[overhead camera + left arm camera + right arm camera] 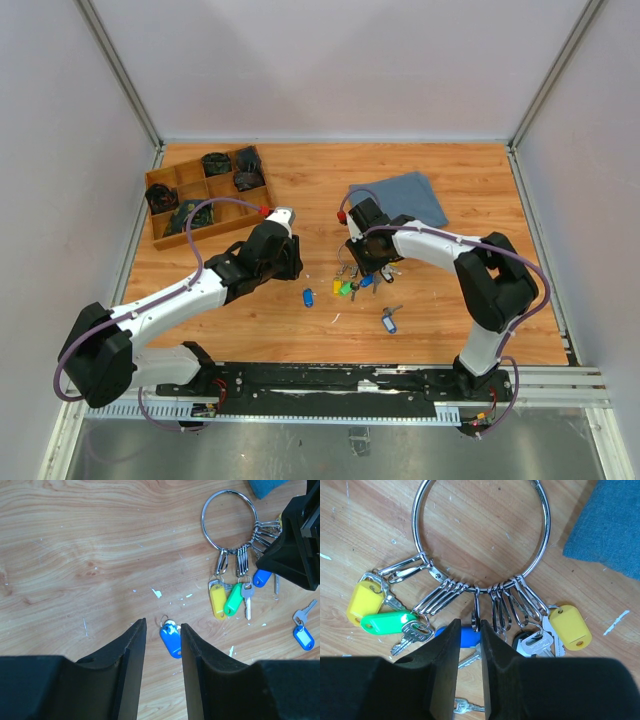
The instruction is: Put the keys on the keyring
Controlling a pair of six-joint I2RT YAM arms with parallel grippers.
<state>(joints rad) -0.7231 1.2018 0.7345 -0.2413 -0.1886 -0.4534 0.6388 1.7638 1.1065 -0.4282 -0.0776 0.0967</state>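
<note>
Wood under everything, pale and scuffed, flecked with white chips.

Far left: wooden tray (151, 212) right behind my left wrist; little bare table (480, 300) between it and my left arm; a tight squeeze on that side.

Left gripper (162, 626): jaws about half open, holding nothing; the bright blue key (171, 641) lies flat on the wood, its head well below my fingertips. Risk: the key lies flat; if I close too high the fingers may skate over the plastic head and flick it away, likely rightward toward the yellow tag (218, 600) and green tag (233, 599) nearby.

Centre: keyring (470, 586) flat on the table, clips and keys fanned toward me; open wood inside the ring and beyond it.

Right gripper (470, 625): jaws nearly together, only a narrow slit left; one clip (476, 607) stands in the slit; I cannot tell whether the pads pinch it. Risk: the clip is thin wire; it may twist out, or neighbouring clips may be caught with it; any pull would drag the whole ring across the wood.

Only the right wrist sits close over the bunch; bringing the left one in risks knocking the right.

Right: duller blue key (303, 637) loose, near the bunch, with clear wood around it; blue cloth (610, 525) just beyond the ring; a dragged ring could snag its edge.
</note>
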